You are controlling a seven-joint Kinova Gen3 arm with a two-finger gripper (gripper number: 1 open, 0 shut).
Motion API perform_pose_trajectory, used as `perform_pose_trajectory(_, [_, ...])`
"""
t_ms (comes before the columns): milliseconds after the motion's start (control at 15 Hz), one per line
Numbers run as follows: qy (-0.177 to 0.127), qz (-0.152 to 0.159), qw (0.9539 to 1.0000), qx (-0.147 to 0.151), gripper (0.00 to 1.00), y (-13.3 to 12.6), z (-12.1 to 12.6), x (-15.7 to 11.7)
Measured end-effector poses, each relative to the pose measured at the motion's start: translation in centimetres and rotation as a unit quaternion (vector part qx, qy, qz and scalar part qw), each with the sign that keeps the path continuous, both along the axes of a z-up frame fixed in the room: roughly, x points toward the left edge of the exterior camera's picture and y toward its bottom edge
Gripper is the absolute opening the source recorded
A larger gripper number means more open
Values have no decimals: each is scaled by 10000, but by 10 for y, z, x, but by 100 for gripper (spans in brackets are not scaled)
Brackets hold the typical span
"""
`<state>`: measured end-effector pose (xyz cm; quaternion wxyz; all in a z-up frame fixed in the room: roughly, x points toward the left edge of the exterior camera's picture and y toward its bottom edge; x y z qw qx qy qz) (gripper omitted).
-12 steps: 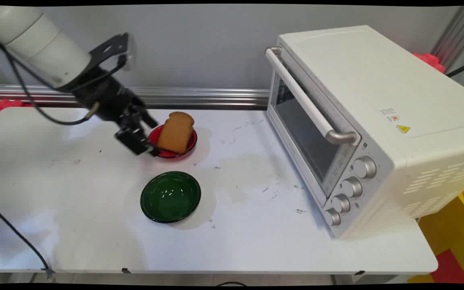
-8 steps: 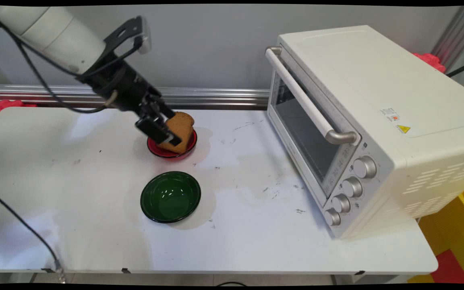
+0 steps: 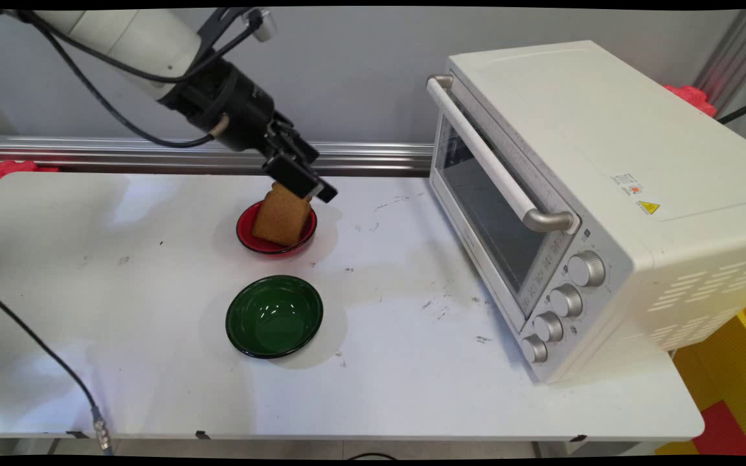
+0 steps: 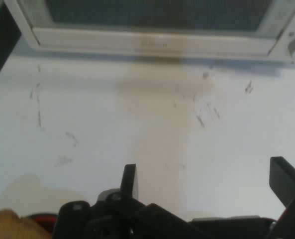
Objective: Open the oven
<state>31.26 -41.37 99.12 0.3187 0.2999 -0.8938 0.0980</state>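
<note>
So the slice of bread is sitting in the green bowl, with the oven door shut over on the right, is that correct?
Not quite. In the main view the slice of bread sits in the red bowl. The green bowl, nearer the camera, holds nothing. The rest is right: the oven stands on the right with its door shut.

White arm enters from upper left, slants down toward right, black cables trailing below. Black tool (image 3: 308, 184) raised above worktop, tilted, pointing down-right. Hand view: two fingers (image 4: 130, 180) spread wide apart, nothing between them.
</note>
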Motion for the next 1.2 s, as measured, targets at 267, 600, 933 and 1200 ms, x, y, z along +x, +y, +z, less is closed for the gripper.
perform_pose_trajectory(267, [147, -132, 9997, -109, 100, -11, 1, -11])
perform_pose_trajectory(600, [184, -417, 9987, -238, 100, -27, 0, -29])
perform_pose_trajectory(933, [273, -601, 9972, -341, 100, -52, -1, -52])
perform_pose_trajectory(1200, [328, -679, 9965, -373, 100, -69, -2, -66])
